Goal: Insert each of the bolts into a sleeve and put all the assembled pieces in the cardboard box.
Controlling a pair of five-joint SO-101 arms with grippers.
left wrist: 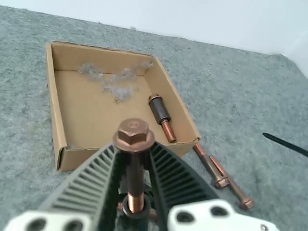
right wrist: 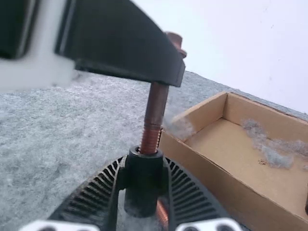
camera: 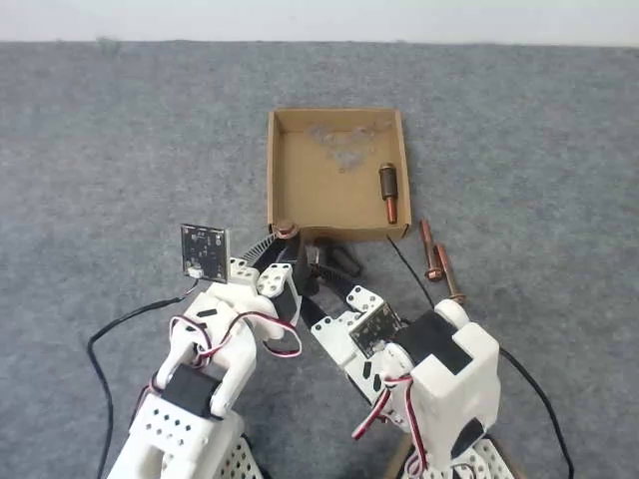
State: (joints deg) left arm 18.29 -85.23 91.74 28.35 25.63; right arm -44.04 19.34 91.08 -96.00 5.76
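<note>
My left end effector was clamped on a bolt, head up, just in front of the cardboard box. My right end effector gripped a black sleeve, the bolt's threaded tip sitting in its mouth. One assembled piece lay inside the box; two loose bolts lay on the bench beside it.

Your left arm and right arm stand side by side, both stretched forward with their wrists angled in toward each other. Your left tool is clamped on a bolt just below its head. Your right tool grips a sleeve. The two tools are close together, and the bolt's threaded end sits in the sleeve.
</note>
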